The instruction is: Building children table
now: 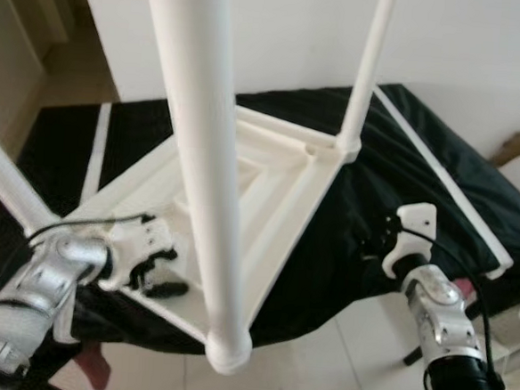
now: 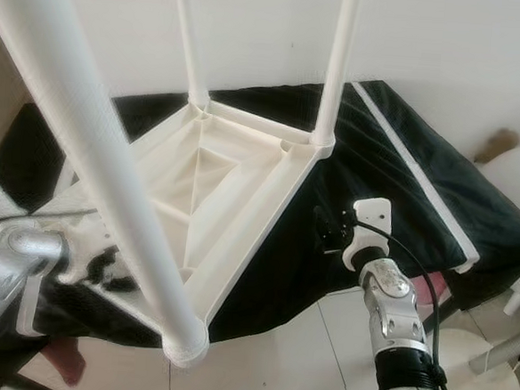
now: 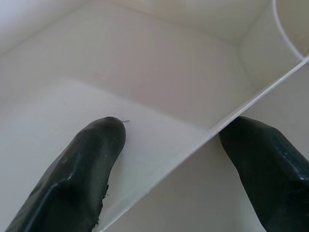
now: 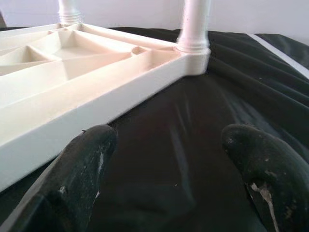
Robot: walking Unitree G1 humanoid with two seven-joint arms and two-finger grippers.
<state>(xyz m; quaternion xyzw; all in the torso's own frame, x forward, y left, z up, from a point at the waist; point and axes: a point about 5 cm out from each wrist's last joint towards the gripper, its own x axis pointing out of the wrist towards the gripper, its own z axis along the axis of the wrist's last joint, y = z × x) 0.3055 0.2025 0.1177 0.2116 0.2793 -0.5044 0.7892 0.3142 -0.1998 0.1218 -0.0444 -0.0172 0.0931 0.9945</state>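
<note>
The white tabletop (image 2: pixel 234 189) lies upside down on a black cover (image 2: pixel 405 169) spread over a table, ribs facing up, with all four legs standing in its corners. The nearest leg (image 1: pixel 205 155) rises at about 6 o'clock of the tabletop and runs up past the camera; another leg (image 2: pixel 333 66) stands at 1 o'clock, one at 11 o'clock, and one at 9 o'clock by the robot's left arm.

The left gripper (image 1: pixel 152 263) is at 8 o'clock of the tabletop, inside the frame. In the left wrist view its fingers (image 3: pixel 82 164) straddle a thin white rib (image 3: pixel 212 133), spread, with daylight on either side, so nothing is clamped yet.

The right gripper (image 2: pixel 333 231) hovers over the black cover at 3 o'clock, just beside the long edge, fingers (image 4: pixel 82 159) spread and empty.

The assembly looks nearly complete; the likely step is gripping the frame to steady or turn it. To do that well, close the left fingers squarely on the rib near a junction, bring the right onto the outer edge, and lift evenly so the tall legs do not swing
</note>
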